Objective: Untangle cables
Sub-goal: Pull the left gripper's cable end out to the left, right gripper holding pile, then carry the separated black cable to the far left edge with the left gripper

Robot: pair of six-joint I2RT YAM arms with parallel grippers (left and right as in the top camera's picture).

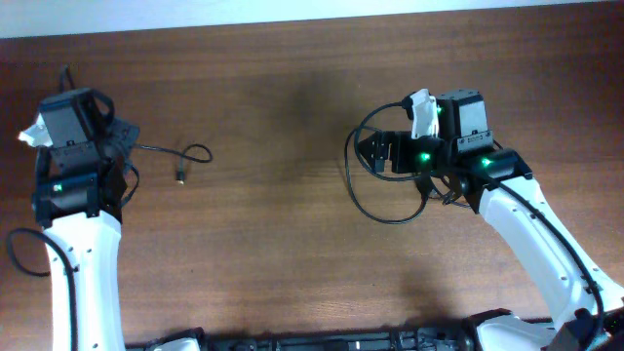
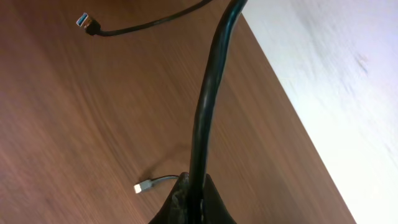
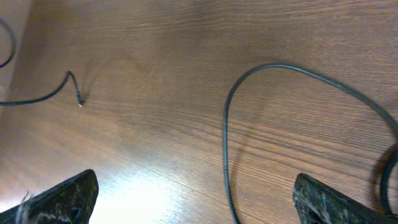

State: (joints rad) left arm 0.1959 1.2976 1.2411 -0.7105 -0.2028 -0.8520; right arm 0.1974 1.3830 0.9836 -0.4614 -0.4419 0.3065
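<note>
— Both sides, please?
— My left gripper (image 2: 190,193) pinches one cable (image 2: 204,109) (its tail dangles over the table (image 1: 273,224)). My right gripper (image 3: 193,193) gapes wide above the second cable (image 3: 225,124), which lies looped.

Cable loop (image 1: 350,180) curls around right pincer (image 1: 373,153); plug-ended cable (image 1: 164,148) trails from left pincer (image 1: 90,107).
</note>
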